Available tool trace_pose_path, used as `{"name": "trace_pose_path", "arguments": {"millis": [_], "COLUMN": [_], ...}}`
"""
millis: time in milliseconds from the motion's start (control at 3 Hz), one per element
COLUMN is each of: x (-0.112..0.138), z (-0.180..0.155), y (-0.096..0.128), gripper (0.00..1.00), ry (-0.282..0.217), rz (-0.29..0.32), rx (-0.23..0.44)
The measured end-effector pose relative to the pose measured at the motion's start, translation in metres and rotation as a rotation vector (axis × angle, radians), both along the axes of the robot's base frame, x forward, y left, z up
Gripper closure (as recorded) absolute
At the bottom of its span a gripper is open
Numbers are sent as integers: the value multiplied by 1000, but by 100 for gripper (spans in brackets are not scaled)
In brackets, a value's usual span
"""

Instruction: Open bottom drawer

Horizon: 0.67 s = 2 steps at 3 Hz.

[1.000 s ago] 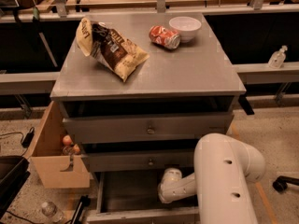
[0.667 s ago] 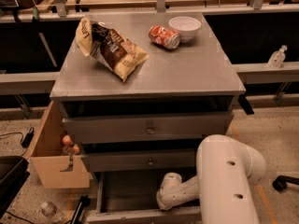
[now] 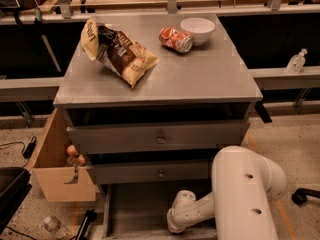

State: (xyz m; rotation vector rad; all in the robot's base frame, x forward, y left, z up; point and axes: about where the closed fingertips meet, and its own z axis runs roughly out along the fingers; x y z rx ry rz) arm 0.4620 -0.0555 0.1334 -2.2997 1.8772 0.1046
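Observation:
The grey cabinet (image 3: 160,84) has three drawers. The bottom drawer (image 3: 137,209) stands pulled out, and its shallow grey tray shows under the middle drawer front (image 3: 150,172). Its front panel and knob lie below the picture's edge. My white arm (image 3: 245,194) reaches down from the right into the tray. My gripper (image 3: 173,225) is at the arm's left end, low over the tray near its front. The top drawer front (image 3: 160,138) is shut or nearly so.
On the cabinet top lie a chip bag (image 3: 117,51), a red soda can (image 3: 176,39) and a white bowl (image 3: 197,30). An open cardboard box (image 3: 57,164) stands at the cabinet's left. A plastic bottle (image 3: 52,225) lies on the floor. A sanitiser bottle (image 3: 296,61) stands at the right.
My arm's wrist and gripper have moved down in the picture and slightly left, toward the front of the bottom drawer's tray. Nothing on the cabinet top has moved.

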Motion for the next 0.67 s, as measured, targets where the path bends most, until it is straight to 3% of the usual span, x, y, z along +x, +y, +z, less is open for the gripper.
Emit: {"name": "trace_pose_path", "arguments": {"millis": [333,667], "x": [-28,-27], "z": [-8,-8], "y": [9,10], "gripper": [100,98], "ry": [70,77], "rz": [-12,-13], "rx": [33,36]}}
